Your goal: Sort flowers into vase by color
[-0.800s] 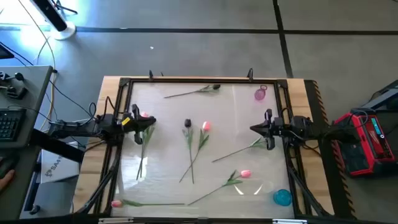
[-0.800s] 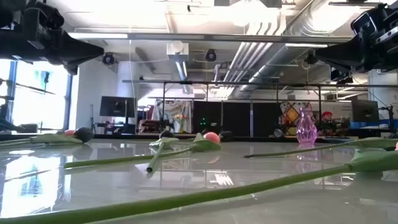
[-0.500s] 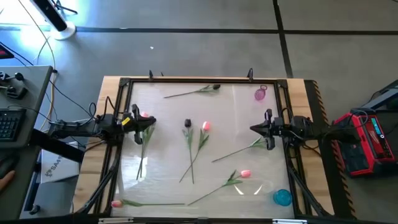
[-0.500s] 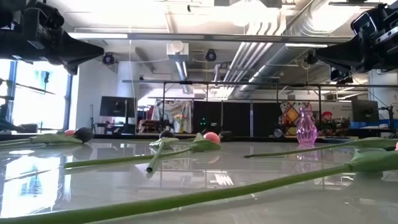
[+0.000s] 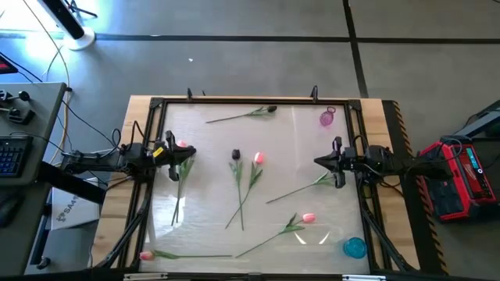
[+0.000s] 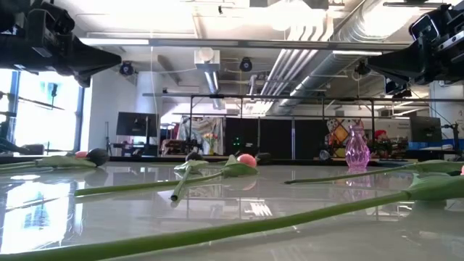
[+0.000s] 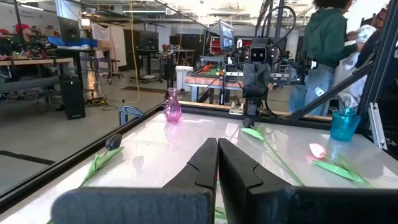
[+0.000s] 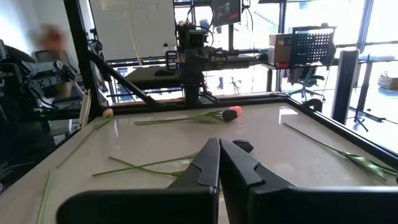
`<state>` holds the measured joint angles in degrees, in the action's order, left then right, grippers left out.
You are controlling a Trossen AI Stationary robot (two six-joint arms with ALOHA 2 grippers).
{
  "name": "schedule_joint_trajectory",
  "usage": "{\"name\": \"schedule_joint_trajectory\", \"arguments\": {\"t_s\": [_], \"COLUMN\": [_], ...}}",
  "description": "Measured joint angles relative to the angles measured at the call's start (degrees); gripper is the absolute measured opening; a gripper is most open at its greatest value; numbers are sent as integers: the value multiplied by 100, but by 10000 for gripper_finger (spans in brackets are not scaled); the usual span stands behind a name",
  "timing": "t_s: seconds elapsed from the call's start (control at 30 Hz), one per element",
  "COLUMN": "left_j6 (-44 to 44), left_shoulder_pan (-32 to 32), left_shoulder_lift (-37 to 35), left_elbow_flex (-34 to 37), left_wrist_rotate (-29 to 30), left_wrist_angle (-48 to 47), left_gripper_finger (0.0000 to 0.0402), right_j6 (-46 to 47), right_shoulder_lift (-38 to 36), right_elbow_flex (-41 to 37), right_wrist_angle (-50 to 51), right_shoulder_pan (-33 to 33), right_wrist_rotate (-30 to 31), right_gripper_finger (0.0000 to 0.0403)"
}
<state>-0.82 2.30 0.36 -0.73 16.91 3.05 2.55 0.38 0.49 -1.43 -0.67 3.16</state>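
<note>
Several artificial tulips lie flat on the glossy table. A dark one is near the far edge and another lies mid-table beside a pink one. Other pink heads lie by the left arm, toward the near right and at the near left corner. One stem runs under the right arm. My left gripper and right gripper are shut and hover above the table, holding nothing.
A pink glass vase stands at the far right corner and a blue vase at the near right corner. A black frame borders the table. A person in green stands beyond the table.
</note>
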Motion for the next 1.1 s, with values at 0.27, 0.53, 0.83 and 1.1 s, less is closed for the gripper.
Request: {"name": "schedule_joint_trajectory", "arguments": {"t_s": [0.27, 0.53, 0.83, 1.1], "left_j6": [-1, 1, -1, -141], "left_shoulder_pan": [0, -1, -1, 1], "left_shoulder_lift": [0, 0, 0, 0], "left_elbow_flex": [0, 0, 1, 0], "left_wrist_rotate": [-1, 2, 2, 0], "left_wrist_angle": [0, 0, 0, 1], "left_gripper_finger": [0, 0, 0, 0], "right_j6": [0, 0, 0, -488], "right_shoulder_lift": [-1, 0, -1, 0], "right_elbow_flex": [0, 0, 0, 0], "right_wrist_angle": [0, 0, -1, -2], "right_shoulder_pan": [-1, 0, -1, 1], "right_wrist_rotate": [-1, -2, -1, 32], "right_gripper_finger": [0, 0, 0, 0]}}
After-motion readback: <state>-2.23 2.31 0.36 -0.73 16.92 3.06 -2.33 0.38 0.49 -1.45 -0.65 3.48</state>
